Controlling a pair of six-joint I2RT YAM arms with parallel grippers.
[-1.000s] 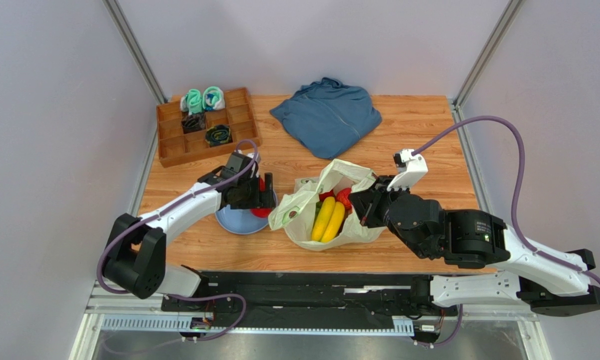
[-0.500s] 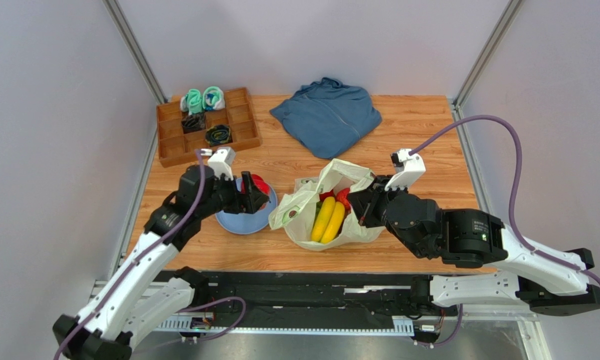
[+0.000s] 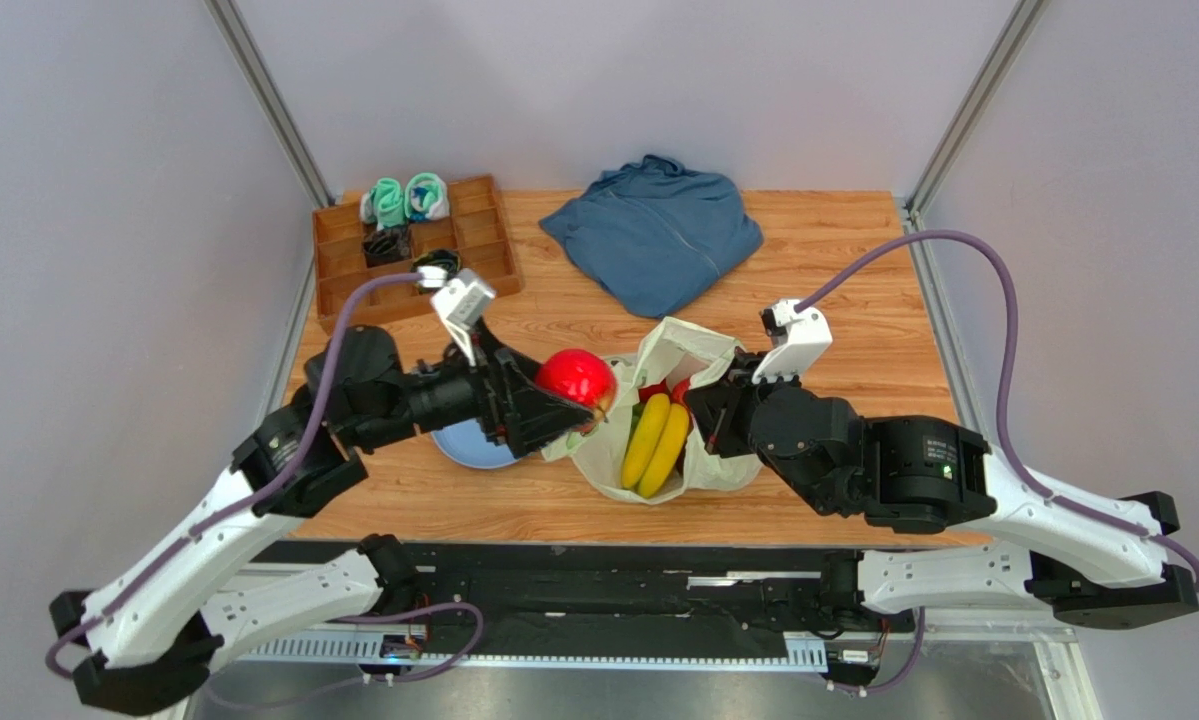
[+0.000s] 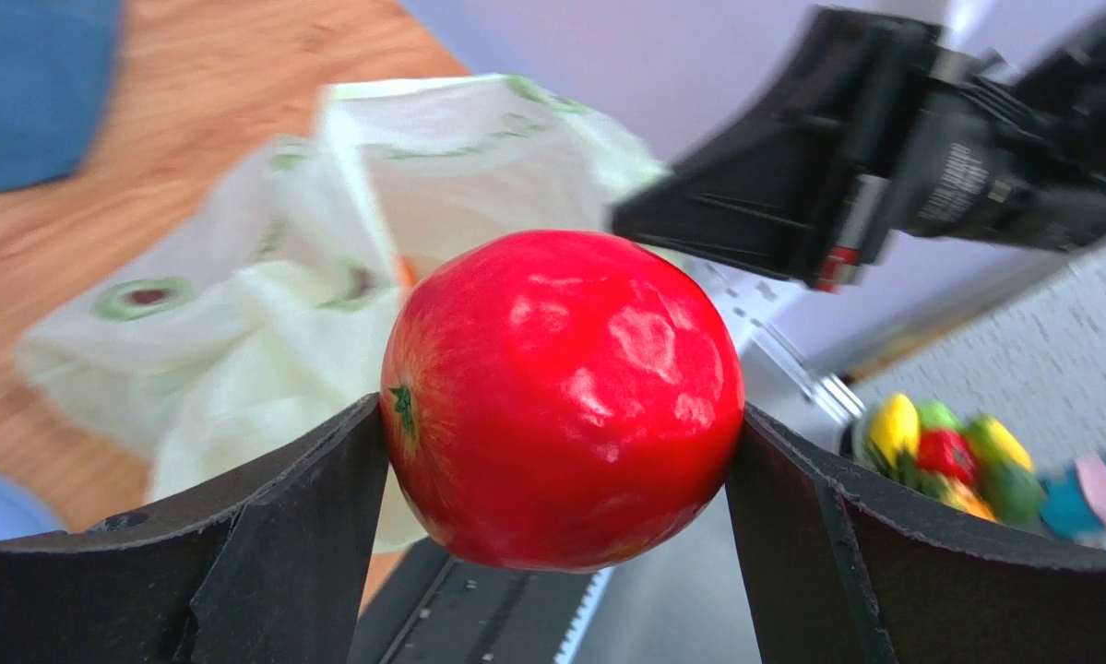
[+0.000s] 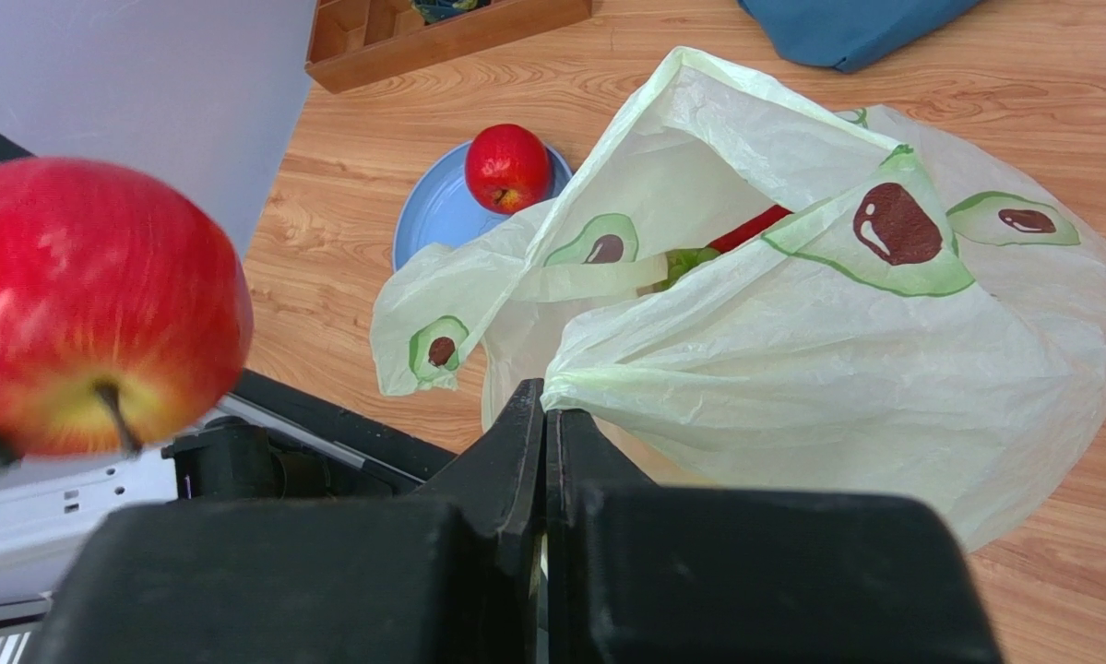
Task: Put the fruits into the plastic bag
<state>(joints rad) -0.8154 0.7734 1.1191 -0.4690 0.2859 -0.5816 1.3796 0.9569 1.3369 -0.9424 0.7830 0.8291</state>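
A wooden table [image 3: 861,255] enclosed by pale walls carries the work area. The left gripper [image 4: 561,484] stands wide, its two fingers clamped on either side of a glossy red apple [image 4: 561,394] held clear of the table. The plastic bag [image 5: 822,346] lies just beyond this gripper, mouth open, with bananas [image 3: 655,440] inside. The right gripper [image 5: 544,429] is fully closed, pinching the bag's rim. A second red apple [image 5: 507,166] rests on a blue plate [image 5: 427,228], beyond the bag from the right gripper
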